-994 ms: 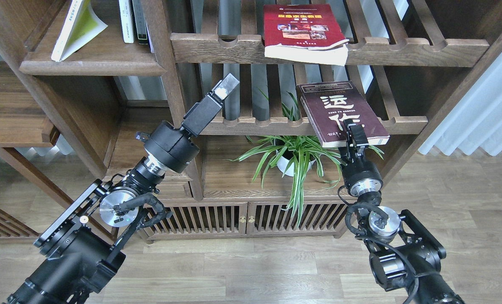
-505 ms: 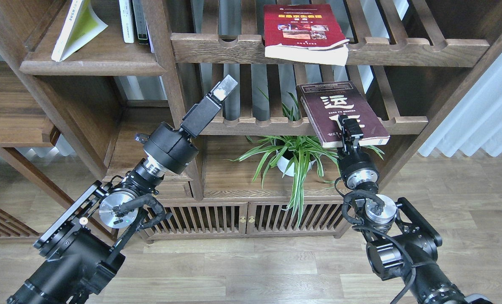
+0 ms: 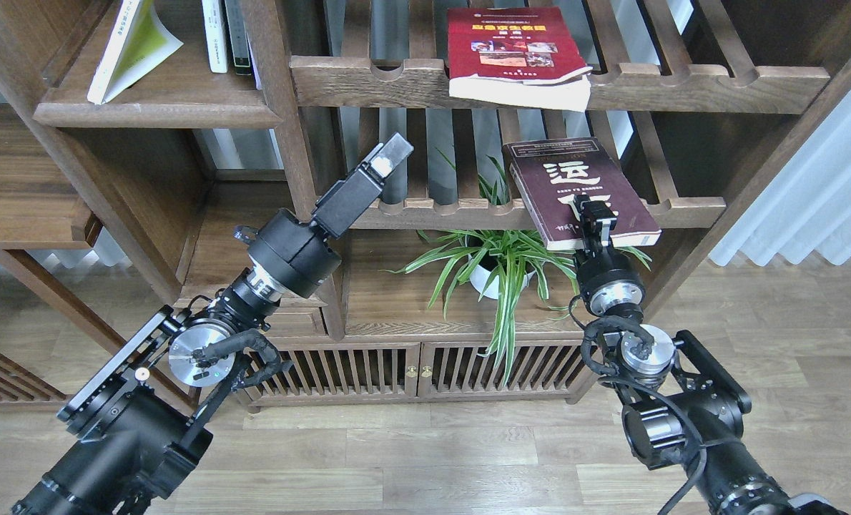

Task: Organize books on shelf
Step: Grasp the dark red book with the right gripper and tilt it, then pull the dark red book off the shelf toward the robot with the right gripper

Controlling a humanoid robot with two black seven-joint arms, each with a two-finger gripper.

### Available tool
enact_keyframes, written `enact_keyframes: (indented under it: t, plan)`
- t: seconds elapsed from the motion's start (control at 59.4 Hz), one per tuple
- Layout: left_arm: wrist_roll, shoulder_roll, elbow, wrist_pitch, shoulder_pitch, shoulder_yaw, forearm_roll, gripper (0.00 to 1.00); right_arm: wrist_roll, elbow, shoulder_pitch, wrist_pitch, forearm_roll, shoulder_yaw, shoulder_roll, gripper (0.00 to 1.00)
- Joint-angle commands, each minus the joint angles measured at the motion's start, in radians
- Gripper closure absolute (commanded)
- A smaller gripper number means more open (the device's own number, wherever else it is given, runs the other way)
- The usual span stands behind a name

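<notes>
Head view: glossy maroon paperback (image 3: 576, 189), slatted rack (image 3: 683, 207)

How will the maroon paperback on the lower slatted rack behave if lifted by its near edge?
The maroon paperback will probably flex, being soft-covered and thick. It overhangs the rack rail, so it may tip forward. The right end effector sits at its near edge.

A single head view looks forward and down, close on the bookcase (image 3: 282, 143), floor (image 3: 468, 458) below
</notes>
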Motion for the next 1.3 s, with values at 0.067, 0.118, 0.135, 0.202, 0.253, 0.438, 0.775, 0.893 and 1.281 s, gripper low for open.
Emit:
enact_keyframes:
  t: [0.067,0.118,0.135,0.202,0.253,0.438,0.775,0.893,1.281]
  plan:
    - [-0.002,0.000,0.001,0.000,0.029,0.014,0.000,0.03,0.001,0.000,-0.001,0.013,0.018,0.026,0.003,0.66]
    - [-0.002,0.000,0.001,0.000,0.030,0.015,0.000,0.03,0.001,0.006,-0.001,0.022,0.030,0.037,0.003,0.70]
    - [-0.002,0.000,0.001,0.000,0.030,0.015,0.000,0.03,0.001,0.008,-0.001,0.028,0.037,0.040,0.004,0.71]
    - [-0.002,0.000,0.001,0.000,0.030,0.015,0.000,0.02,0.001,0.011,-0.002,0.049,0.053,0.045,0.004,0.76]
    - [-0.003,0.000,0.001,0.000,0.030,0.014,0.002,0.02,0.001,0.011,-0.003,0.074,0.057,0.046,0.004,0.80]
    - [-0.003,0.000,0.001,0.000,0.047,0.014,-0.002,0.02,0.003,0.010,-0.012,0.151,0.059,0.046,0.009,0.89]
    - [-0.005,0.000,0.004,0.000,0.175,0.043,-0.089,0.05,-0.017,0.059,-0.088,0.373,0.094,0.031,0.003,0.94]
    - [-0.005,0.000,0.010,0.000,0.176,0.043,-0.097,0.04,-0.019,0.083,-0.133,0.383,0.105,0.031,0.003,0.95]
    - [-0.003,0.064,0.011,0.000,0.221,0.066,-0.258,0.04,-0.060,0.187,-0.228,0.383,0.131,-0.072,0.010,0.96]
